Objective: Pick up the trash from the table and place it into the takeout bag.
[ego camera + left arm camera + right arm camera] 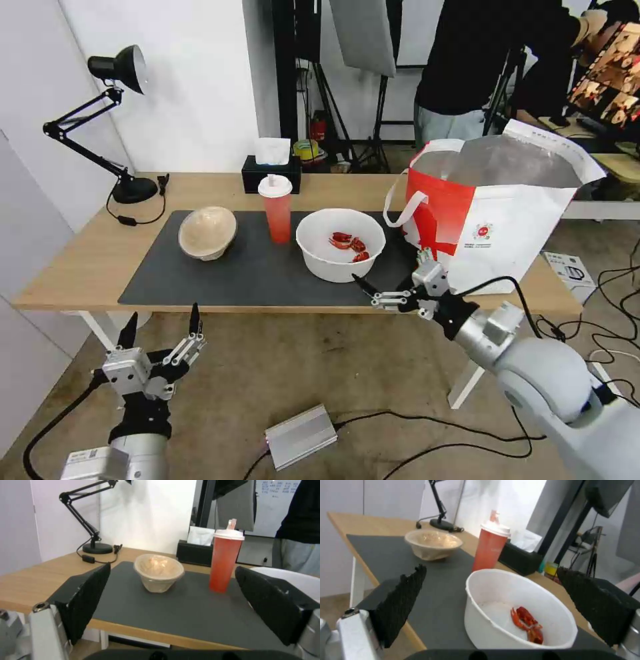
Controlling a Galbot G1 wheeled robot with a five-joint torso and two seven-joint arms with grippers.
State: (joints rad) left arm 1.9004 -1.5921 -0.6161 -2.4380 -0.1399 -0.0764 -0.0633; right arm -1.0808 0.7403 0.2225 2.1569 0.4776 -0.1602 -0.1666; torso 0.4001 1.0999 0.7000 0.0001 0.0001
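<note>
Both grippers spread wide at the near table edge, holding nothing.

The left gripper (160, 328) hangs in front of the table's (80, 267) near edge, floor open around it. The right gripper (393, 277) sits at the near edge of the mat (253, 273), just beside the white bowl (340, 245). Farther left stand the red cup (276, 208) and beige bowl (207, 232), well apart. The bag (497, 213) stands open at the right end.

left pincer (160, 325) agape, raised; right pincer (390, 279) agape, raised
</note>
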